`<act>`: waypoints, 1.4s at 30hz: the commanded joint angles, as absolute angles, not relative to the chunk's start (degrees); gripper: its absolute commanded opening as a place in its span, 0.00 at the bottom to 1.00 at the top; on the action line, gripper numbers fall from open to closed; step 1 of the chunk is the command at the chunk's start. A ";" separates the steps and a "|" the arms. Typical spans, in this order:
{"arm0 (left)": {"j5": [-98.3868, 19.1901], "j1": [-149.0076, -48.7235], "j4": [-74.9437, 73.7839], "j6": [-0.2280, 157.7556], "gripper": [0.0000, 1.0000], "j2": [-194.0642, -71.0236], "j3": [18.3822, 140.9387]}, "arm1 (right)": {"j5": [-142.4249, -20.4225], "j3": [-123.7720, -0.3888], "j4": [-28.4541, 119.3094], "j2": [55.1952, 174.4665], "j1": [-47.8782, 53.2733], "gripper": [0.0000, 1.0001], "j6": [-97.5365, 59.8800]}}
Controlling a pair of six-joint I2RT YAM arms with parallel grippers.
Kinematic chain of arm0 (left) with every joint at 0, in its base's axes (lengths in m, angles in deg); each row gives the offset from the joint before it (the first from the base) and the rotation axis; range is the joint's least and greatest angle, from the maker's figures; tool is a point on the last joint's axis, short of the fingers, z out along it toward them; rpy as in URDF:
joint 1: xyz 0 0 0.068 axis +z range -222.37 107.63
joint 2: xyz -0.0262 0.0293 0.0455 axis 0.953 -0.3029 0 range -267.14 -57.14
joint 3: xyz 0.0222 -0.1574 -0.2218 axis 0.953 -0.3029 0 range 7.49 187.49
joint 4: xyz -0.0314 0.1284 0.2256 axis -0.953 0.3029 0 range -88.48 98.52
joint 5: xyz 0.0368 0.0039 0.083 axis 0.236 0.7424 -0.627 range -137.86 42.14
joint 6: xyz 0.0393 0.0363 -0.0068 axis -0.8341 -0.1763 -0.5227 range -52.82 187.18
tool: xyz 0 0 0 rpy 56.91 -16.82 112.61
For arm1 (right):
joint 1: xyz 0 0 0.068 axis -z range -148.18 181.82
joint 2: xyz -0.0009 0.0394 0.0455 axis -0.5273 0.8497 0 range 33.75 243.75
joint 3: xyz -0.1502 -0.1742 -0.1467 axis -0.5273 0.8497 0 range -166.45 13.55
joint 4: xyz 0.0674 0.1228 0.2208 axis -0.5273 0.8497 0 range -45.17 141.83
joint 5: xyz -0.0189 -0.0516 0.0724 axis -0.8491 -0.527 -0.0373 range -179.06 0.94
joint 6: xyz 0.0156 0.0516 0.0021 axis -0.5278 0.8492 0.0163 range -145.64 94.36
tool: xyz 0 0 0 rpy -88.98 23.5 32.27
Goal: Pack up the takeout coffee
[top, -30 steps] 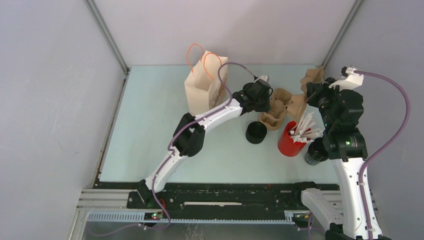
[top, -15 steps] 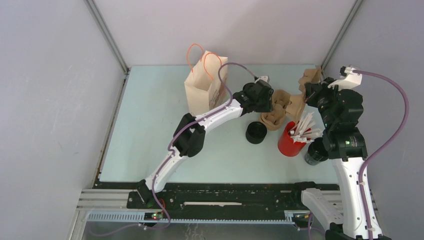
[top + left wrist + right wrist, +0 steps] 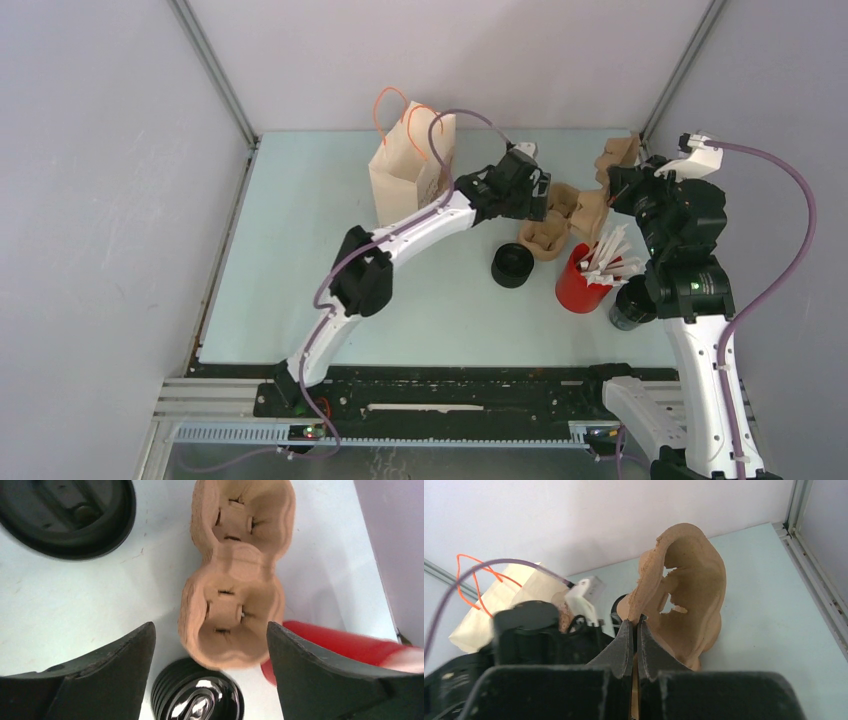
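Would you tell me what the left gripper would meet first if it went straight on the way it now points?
Most likely the carrier: its nearer well lies straight ahead of the left gripper, between the open fingers. How far off it is, the pictures cannot settle.

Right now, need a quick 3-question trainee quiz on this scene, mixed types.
1. True or false: the left hand is shut.
2. The right hand grips: A spoon, B napkin, C pulp carrier.
3. What is in the red cup?

Key:
1. False, its jaws stand wide open.
2. C
3. White sticks
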State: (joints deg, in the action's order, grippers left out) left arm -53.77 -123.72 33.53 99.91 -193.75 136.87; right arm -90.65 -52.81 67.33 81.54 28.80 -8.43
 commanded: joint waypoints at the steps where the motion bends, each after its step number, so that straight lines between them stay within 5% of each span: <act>1: -53.86 -123.87 34.52 93.77 0.87 -177.37 129.99 | -89.68 -52.80 66.75 80.72 29.01 0.00 -8.64; 11: -41.31 -123.71 22.70 91.65 0.95 -139.08 92.12 | -81.36 -52.80 65.29 87.26 24.10 0.00 -6.24; 19: -50.90 -123.76 16.71 95.50 0.95 -121.66 77.43 | -111.68 -52.83 59.25 94.57 0.90 0.00 7.85; 32: -52.01 -124.54 16.21 97.74 1.00 -118.98 71.30 | -122.22 -55.52 55.64 102.22 -13.36 0.00 13.74; 42: -52.79 -127.21 18.52 92.93 0.98 -125.12 76.15 | -123.03 -55.88 55.79 103.62 -15.11 0.00 15.02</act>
State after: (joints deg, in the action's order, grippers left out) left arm -53.25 -127.13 18.80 95.08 -122.92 72.02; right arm -121.03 -53.30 57.63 103.86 -14.63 12.99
